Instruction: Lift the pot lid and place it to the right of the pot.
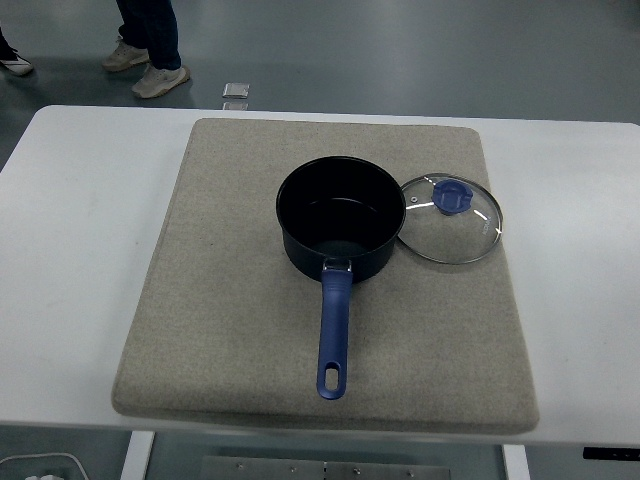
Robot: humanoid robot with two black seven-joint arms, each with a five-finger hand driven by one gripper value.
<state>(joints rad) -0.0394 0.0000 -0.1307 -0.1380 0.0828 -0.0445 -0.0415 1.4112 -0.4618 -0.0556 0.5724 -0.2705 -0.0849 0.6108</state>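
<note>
The round glass lid with a steel rim and a blue knob (450,219) lies flat on the grey felt mat (240,330), just beside the right wall of the dark, deep saucepan (340,232), its left rim touching or almost touching the pot's rim. The saucepan stands open and looks empty, with its long blue handle (334,335) pointing toward the near edge of the white table (80,250). Neither robot hand shows anywhere in the head view, so whether their fingers are spread or curled cannot be told; nothing is gripping the lid. Judged from how things lie, the task looks complete: the lid is off and sits to the pot's right. What the step in hand calls for, then, is a clean finish, which means keeping both arms clear of the mat so that nothing nudges the lid against the pot or tips it up onto the rim. If any correction were wanted, it would be to pinch the blue knob from above, lift straight up and set the lid a little further right for a clear gap, lowering it flat so the glass does not clatter. At the top of the picture a person's legs and shoes (150,60) stand on the floor beyond the table, well apart from the work.
</note>
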